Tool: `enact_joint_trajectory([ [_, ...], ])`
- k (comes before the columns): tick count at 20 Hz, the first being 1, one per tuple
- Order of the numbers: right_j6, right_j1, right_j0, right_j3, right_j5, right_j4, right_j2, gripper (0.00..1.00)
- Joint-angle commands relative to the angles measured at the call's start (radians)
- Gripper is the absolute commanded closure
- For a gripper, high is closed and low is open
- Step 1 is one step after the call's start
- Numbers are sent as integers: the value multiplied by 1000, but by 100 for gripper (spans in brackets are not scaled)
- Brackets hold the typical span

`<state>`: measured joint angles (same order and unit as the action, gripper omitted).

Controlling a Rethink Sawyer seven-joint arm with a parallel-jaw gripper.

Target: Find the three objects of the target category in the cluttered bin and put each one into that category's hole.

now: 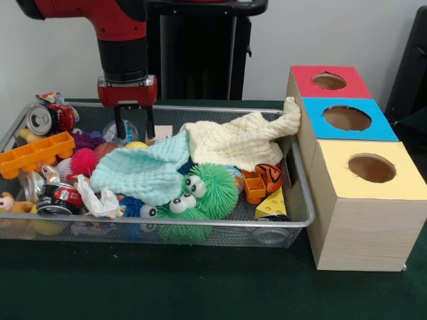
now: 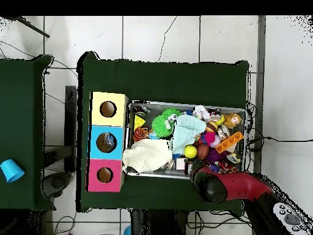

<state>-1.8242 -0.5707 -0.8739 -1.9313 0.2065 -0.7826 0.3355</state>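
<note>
The gripper (image 1: 133,123) hangs over the back of the wire bin (image 1: 301,200) with its two dark fingers (image 1: 119,124) pointing down and spread apart, nothing between them; their tips sit just above the clutter, near a yellow ball (image 1: 135,145) and a small pale block (image 1: 160,133). In the overhead view the red and black arm (image 2: 235,186) covers the gripper itself. Just beside the fingers lies a mint-green cloth (image 1: 143,172), crumpled over the middle of the bin, and next to it a cream cloth (image 1: 239,141) whose corner drapes up over the rim and touches the sorting box (image 1: 363,227). In front of the cloths sits a green fuzzy toy with googly eyes (image 1: 200,193). To one side are an orange brick (image 1: 33,155), a pink spiky ball (image 1: 84,161) and a drinks can (image 1: 40,119); to the other, a tiger figure (image 1: 268,177) and a yellow cheese wedge (image 1: 272,204). The sorting box stands against the bin's end, with a red-topped hole (image 1: 329,81), a blue-topped hole (image 1: 347,118) and a yellow-topped hole (image 1: 371,168). Which category is the target cannot be told.
</note>
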Motion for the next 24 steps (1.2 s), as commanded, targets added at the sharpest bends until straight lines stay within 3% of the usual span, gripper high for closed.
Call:
enact_joint_trajectory([
  [1,39,80,-61,115,-34,-81,28,0],
  [8,19,51,-60,69,-44,-84,14,0],
  [15,-23,52,-24,70,-65,-84,-23,0],
  [24,-23,46,-23,67,-51,-59,-18,0],
])
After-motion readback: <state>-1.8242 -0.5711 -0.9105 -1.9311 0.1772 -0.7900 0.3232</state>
